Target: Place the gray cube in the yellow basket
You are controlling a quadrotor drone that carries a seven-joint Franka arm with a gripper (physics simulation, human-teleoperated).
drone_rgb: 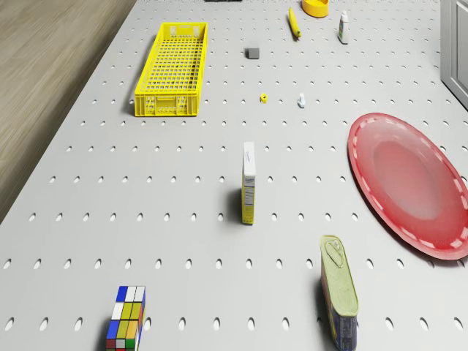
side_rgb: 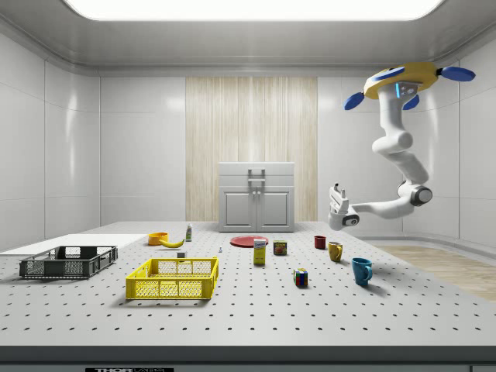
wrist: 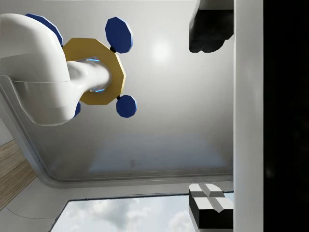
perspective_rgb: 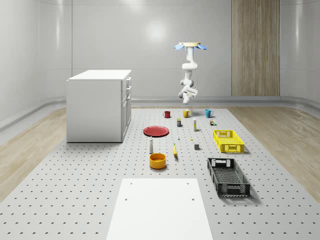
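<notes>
Going across the whole-scene view from its left: the white cabinet (perspective_rgb: 97, 105) is standing on the counter (perspective_rgb: 75, 175), then the orange bowl (perspective_rgb: 157, 162), which is looking empty. Next, the gray cube (perspective_rgb: 197, 146) is sitting on the bare counter, just beside the yellow basket (perspective_rgb: 228, 148) and apart from it. The basket is holding nothing, and neither is the black crate (perspective_rgb: 228, 189) nearer the camera.

The drone (perspective_rgb: 190, 46) is hovering high over the far end of the counter, above the row of mugs. The pincer (perspective_rgb: 186, 98) is hanging well away from the cube with its fingers (wrist: 207, 29) spread wide and gripping nothing (the wrist camera is looking up at the drone's own underside).

The risks, as I judge them: the arm is needing a large reorientation before any descent, and that swing could be disturbing the hover. The tall box (drone_rgb: 248, 183) and the can (drone_rgb: 338, 292) are standing between robot and cube, so a low approach could be toppling them. The cube is small, so an off-centre pinch could be nudging it away
</notes>
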